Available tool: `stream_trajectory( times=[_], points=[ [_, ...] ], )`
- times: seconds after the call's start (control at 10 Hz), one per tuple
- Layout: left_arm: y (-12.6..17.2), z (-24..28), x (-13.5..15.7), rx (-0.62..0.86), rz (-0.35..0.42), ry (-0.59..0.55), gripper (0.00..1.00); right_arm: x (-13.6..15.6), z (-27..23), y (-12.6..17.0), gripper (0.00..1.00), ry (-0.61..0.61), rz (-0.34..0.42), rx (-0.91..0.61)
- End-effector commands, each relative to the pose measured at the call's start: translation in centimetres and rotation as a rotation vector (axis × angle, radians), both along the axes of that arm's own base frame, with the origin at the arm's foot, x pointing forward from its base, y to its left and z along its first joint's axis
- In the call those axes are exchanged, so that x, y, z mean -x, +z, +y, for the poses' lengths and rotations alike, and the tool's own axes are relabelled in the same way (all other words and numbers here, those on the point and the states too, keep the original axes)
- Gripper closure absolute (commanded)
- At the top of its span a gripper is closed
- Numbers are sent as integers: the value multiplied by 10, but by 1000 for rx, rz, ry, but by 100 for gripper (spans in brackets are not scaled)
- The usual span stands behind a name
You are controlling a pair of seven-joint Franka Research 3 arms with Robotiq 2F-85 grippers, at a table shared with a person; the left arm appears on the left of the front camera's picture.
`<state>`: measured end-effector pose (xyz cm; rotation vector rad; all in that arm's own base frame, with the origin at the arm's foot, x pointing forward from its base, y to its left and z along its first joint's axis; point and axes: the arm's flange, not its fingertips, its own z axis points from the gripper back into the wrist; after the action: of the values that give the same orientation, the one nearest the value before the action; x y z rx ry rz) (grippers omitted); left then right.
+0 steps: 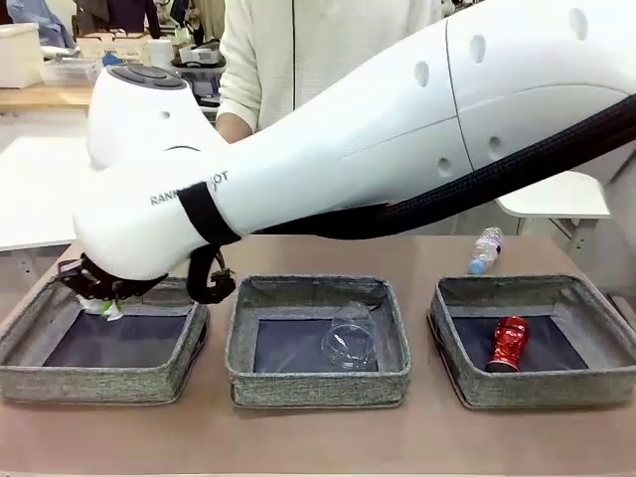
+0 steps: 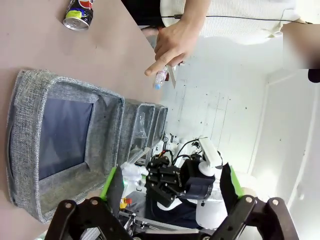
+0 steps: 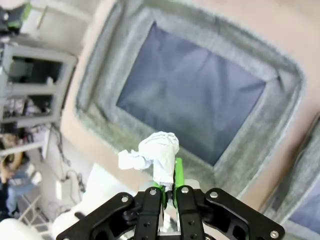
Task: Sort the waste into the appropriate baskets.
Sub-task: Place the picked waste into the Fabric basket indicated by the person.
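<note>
Right claw (image 3: pixel 170 187): pads pressed nearly together, pinching crumpled white paper wad (image 3: pixel 156 152) by its lower end; held above left basket (image 1: pixel 99 383), close to its rim. Left claw (image 2: pixel 170 192): spread wide, nothing between pads. In middle basket (image 1: pixel 318 383): clear plastic cup (image 1: pixel 350 338), on its side. In right basket (image 1: pixel 537 390): crushed red can (image 1: pixel 509 343). On tabletop (image 1: pixel 318 437), behind right basket: small clear bottle (image 1: pixel 485 248). Also on tabletop: dark printed can (image 2: pixel 79 12). Person's hand (image 2: pixel 172 42) pointing, fingertip well away from that bottle.

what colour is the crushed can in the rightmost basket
Glossy red. The crushed metal can in the rightmost grey woven fabric basket shows best in the front view.
</note>
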<state>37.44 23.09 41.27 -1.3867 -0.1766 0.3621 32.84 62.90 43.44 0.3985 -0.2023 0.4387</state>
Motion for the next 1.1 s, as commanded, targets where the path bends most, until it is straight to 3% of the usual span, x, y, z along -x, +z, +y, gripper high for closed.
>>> stream_trajectory(
  times=[0.0, 0.1, 0.2, 0.3, 1.0],
  points=[
    [3, -2, 1, -7, -5, 3, 0, 11, -4, -5, 80, -38, -54, 16],
    [3, -2, 1, -7, -5, 3, 0, 11, -6, -6, 37, -31, -62, 38],
    [3, -2, 1, -7, -5, 3, 0, 11, -8, -6, 24, -31, -69, 43],
    [3, -2, 1, -7, -5, 3, 0, 13, -10, -5, 0, -34, -71, 24],
    [3, -2, 1, -7, -5, 3, 0, 13, -32, 3, 0, -86, -59, -18]
  ],
)
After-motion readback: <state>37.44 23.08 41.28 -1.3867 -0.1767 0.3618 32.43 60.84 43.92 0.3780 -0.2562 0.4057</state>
